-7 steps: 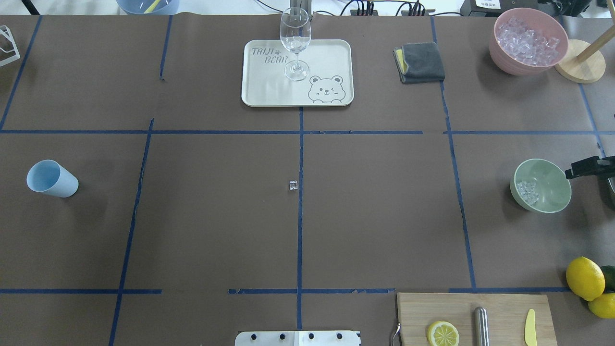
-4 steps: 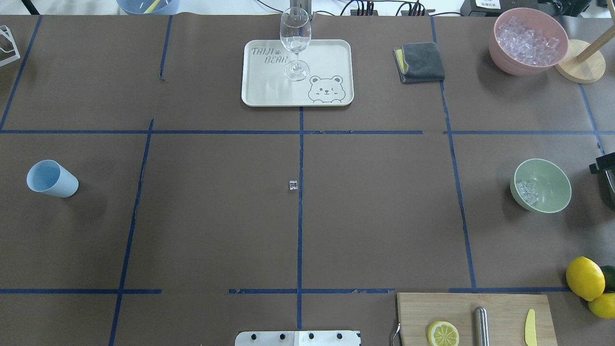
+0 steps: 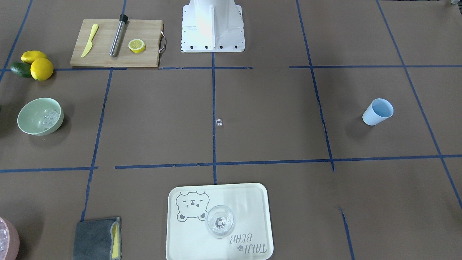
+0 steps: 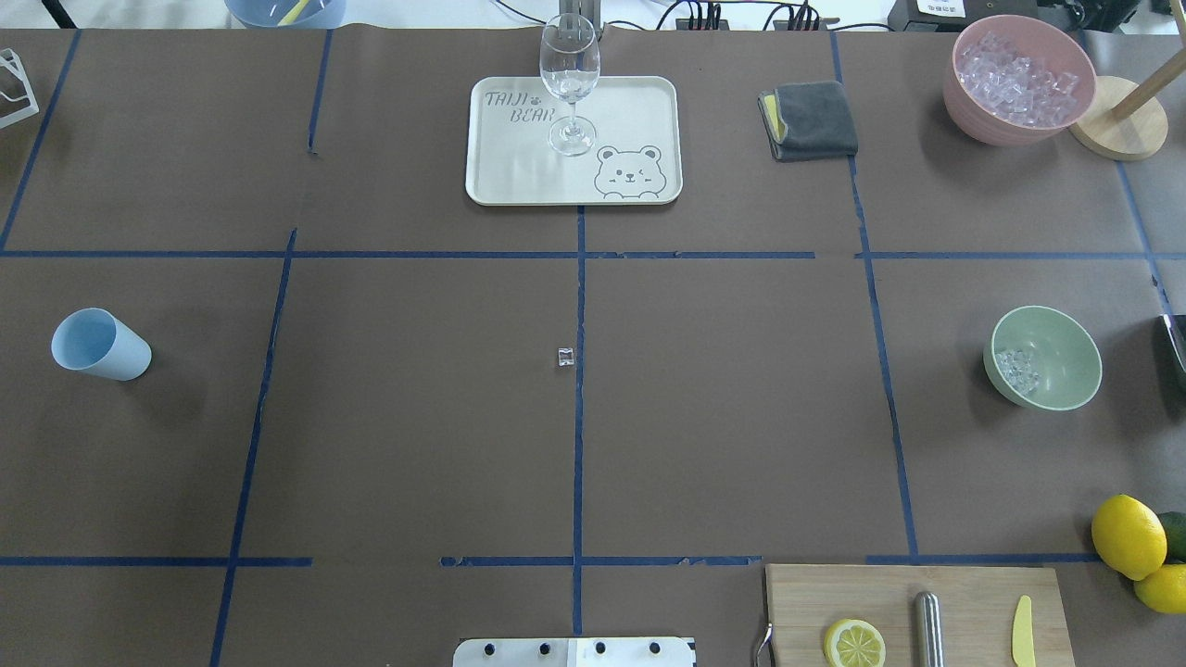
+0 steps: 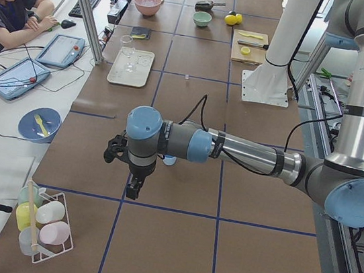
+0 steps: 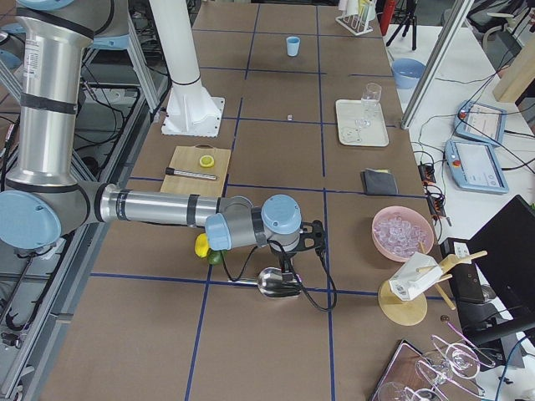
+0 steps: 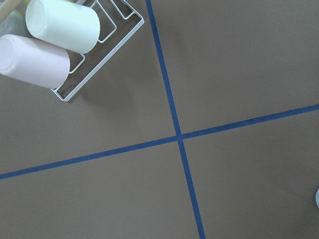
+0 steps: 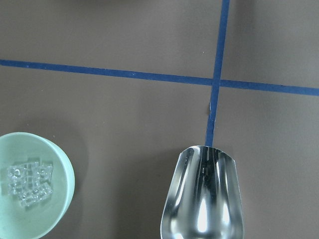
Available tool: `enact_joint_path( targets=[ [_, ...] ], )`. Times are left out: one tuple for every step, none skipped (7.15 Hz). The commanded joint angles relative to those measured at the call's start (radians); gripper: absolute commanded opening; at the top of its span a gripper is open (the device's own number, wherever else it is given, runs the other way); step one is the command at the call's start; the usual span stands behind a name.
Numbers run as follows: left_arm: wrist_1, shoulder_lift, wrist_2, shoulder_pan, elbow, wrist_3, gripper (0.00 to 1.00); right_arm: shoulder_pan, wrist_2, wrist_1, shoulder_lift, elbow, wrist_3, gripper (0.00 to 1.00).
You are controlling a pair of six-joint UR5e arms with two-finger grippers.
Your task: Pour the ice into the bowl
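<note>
Ice (image 8: pixel 29 183) lies in mint-green bowl (image 8: pixel 61 205) on desk (image 4: pixel 741 417); metal scoop (image 8: pixel 203 199) near bowl, apart; left end effector (image 5: pixel 133 188), right end effector (image 6: pixel 288 268): grip cannot tell.

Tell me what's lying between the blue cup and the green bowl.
One stray ice cube, roughly midway between cup and bowl, beside the centre tape line; the overhead view shows it.

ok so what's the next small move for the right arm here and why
Probably pick up the scoop and swing it over to the pink bowl for another load: the scoop looks empty and lies beside the bowl, which holds only a small cluster of ice, while the pink bowl is heaped.
</note>
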Motion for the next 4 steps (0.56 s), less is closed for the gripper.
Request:
enact_joint_path(
  targets=[
    [-0.078,0.002,-0.006,0.001,0.058,-0.009,1.00,0.065,0.030,-0.074,-0.003,0.005,-0.024,1.00],
    [-0.080,0.004,-0.006,0.001,0.060,-0.009,1.00,0.058,0.021,-0.195,0.021,0.042,-0.024,1.00],
    [-0.078,0.005,-0.006,0.001,0.057,-0.009,1.00,0.052,0.013,-0.254,0.030,0.066,-0.029,1.00],
    [-0.080,0.002,-0.006,0.001,0.058,-0.009,1.00,0.064,0.009,-0.254,0.030,0.053,-0.105,1.00]
  ],
)
